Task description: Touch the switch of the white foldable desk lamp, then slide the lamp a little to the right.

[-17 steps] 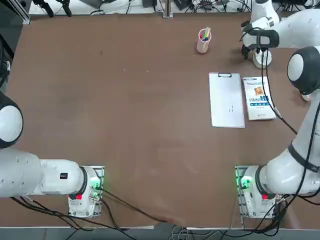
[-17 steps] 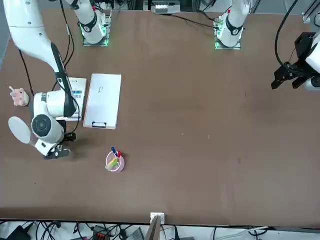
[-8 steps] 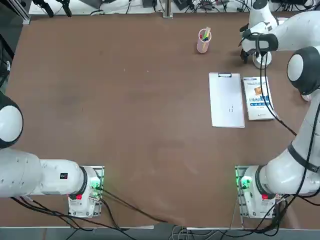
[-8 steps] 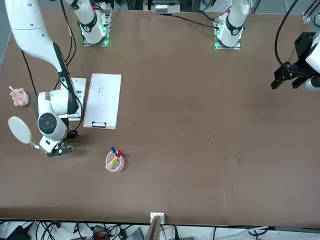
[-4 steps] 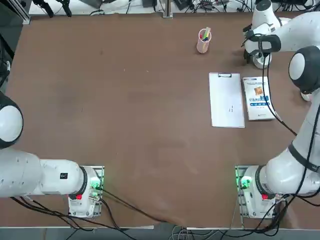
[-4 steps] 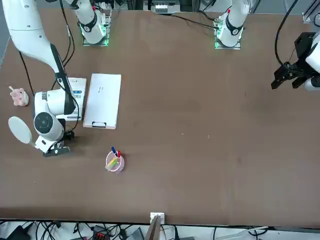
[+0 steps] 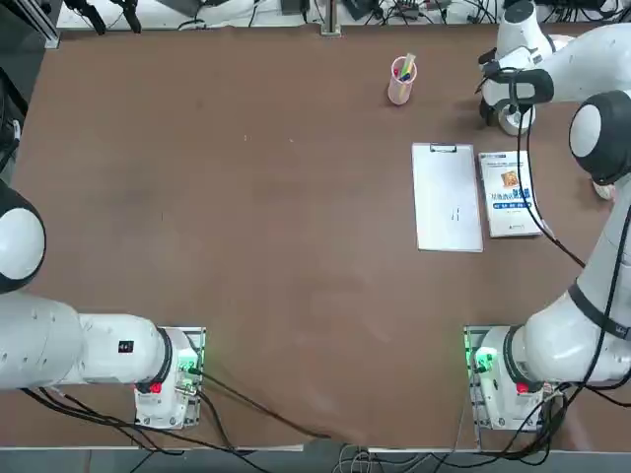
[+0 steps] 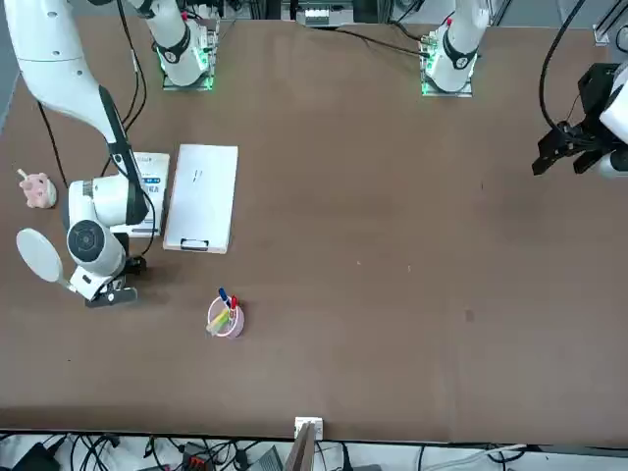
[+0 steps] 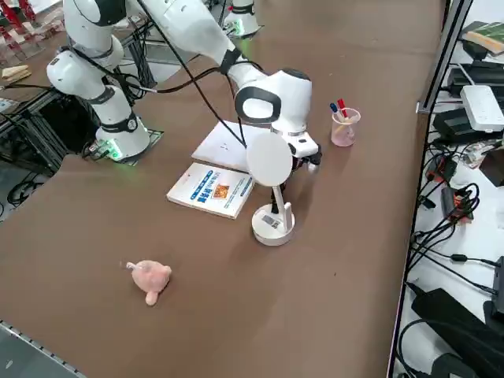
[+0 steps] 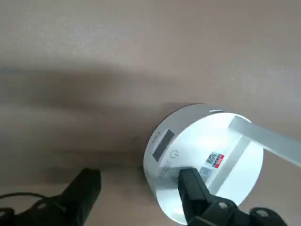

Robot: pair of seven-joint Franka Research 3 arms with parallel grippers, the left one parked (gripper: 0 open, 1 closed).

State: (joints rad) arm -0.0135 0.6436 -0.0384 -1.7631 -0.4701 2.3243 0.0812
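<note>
The broad brown surface (image 7: 246, 197) carries everything. Beside the book stands the white foldable desk lamp (image 9: 272, 189), round disc base (image 10: 207, 160) flat down, oval head (image 8: 37, 255) raised on its thin arm. The right arm's hand (image 10: 141, 190) hangs low over the base, its dark fingers (image 10: 190, 186) spread apart, one above the disc just beside the power symbol (image 10: 174, 154), gripping nothing.
</note>
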